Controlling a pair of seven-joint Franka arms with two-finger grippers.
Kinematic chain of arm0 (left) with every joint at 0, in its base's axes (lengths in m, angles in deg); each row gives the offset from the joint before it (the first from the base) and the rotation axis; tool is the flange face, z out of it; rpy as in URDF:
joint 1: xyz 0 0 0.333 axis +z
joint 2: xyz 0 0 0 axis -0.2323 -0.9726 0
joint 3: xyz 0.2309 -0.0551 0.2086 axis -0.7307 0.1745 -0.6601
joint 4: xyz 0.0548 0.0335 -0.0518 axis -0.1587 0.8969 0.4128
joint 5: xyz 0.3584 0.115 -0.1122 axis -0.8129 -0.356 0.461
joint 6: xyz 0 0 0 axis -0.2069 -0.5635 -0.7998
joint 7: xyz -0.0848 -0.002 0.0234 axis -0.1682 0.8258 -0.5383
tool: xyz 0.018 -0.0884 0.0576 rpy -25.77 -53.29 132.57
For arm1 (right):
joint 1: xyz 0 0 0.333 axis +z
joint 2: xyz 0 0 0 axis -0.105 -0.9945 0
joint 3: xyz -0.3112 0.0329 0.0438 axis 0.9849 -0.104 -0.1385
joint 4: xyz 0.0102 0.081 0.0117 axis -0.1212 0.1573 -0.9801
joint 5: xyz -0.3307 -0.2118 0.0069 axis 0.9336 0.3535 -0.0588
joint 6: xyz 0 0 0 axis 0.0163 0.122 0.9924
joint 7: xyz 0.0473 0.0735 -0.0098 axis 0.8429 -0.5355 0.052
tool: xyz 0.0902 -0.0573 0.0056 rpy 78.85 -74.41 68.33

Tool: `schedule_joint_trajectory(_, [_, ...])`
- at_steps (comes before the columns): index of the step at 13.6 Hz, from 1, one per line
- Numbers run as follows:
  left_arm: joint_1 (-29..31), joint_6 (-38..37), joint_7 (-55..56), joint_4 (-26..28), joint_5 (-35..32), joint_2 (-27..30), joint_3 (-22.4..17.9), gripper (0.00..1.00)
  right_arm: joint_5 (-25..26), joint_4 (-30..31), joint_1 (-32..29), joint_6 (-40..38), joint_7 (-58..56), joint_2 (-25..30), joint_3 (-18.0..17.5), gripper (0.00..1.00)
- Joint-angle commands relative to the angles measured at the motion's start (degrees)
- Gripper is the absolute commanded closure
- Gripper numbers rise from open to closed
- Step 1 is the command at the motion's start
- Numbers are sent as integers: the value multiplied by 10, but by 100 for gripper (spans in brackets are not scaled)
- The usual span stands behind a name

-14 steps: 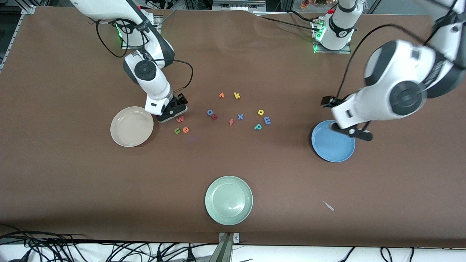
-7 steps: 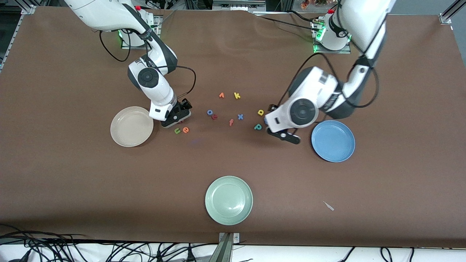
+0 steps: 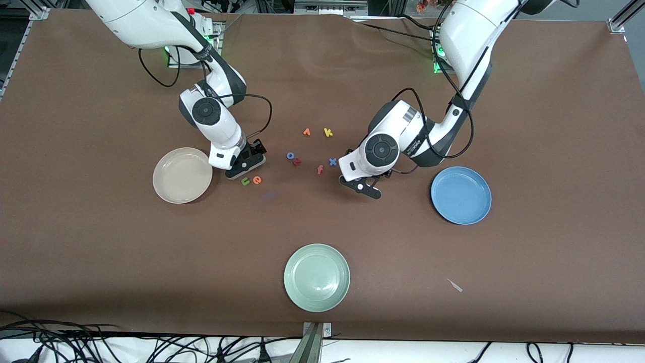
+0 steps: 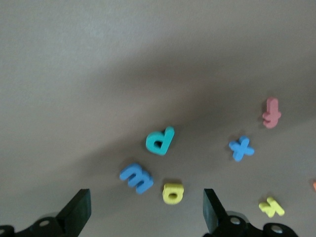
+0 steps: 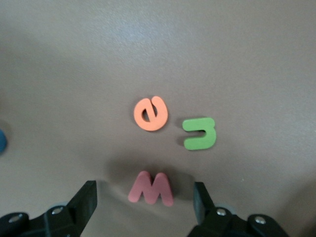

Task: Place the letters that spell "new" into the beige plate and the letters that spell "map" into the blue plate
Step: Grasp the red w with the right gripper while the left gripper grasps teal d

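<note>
The beige plate (image 3: 182, 175) lies toward the right arm's end of the table. Beside it my right gripper (image 3: 245, 169) (image 5: 143, 200) is low and open, its fingers either side of the pink-red w (image 5: 151, 188) with a gap on each side. The orange e (image 3: 257, 179) (image 5: 150, 113) and green n (image 3: 245, 181) (image 5: 199, 133) lie just nearer the camera. My left gripper (image 3: 360, 185) (image 4: 144, 212) hangs open over the blue m (image 4: 136, 177) and yellow a (image 4: 173, 193), with the teal p (image 4: 159, 141) close by. The blue plate (image 3: 461, 195) lies toward the left arm's end.
A pale green plate (image 3: 316, 277) sits near the table's front edge. Loose letters lie mid-table: yellow k (image 3: 328, 132), an orange letter (image 3: 306, 132), blue o (image 3: 291, 156), a dark red letter (image 3: 297, 162), f (image 3: 320, 169), blue x (image 3: 332, 162). A white scrap (image 3: 455, 285) lies nearer the camera than the blue plate.
The left arm swung from over the blue plate to over the m, a and p, now hiding them in the front view. The right gripper shifted slightly and now covers the w.
</note>
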Motion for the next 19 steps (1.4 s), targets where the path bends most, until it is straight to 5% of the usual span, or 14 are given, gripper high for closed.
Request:
schedule_joint_trajectory(1, [-17, 64, 3, 37, -16, 5, -7, 0, 14, -3, 1, 6, 7, -12, 4, 22])
schedule_joint_trajectory(3, [-20, 80, 5, 48, -85, 1, -5, 0, 14, -3, 1, 5, 6, -12, 4, 30])
schedule_joint_trajectory(12, [-38, 154, 33, 49, -111, -38, -5, 1, 14, -4, 2, 1, 5, -8, 4, 61])
schedule_joint_trajectory(13, [-35, 155, 31, 55, -112, -36, -5, 8, 14, -5, 2, -2, 5, -7, 4, 64])
schedule_joint_trajectory(15, [-36, 159, 27, 56, -113, -37, -5, 59, 14, -9, 2, -24, 3, 1, 5, 65])
schedule_joint_trajectory(19, [-31, 147, 26, 60, -113, -32, -5, 96, 17, -72, -1, -172, -8, 36, 5, 65])
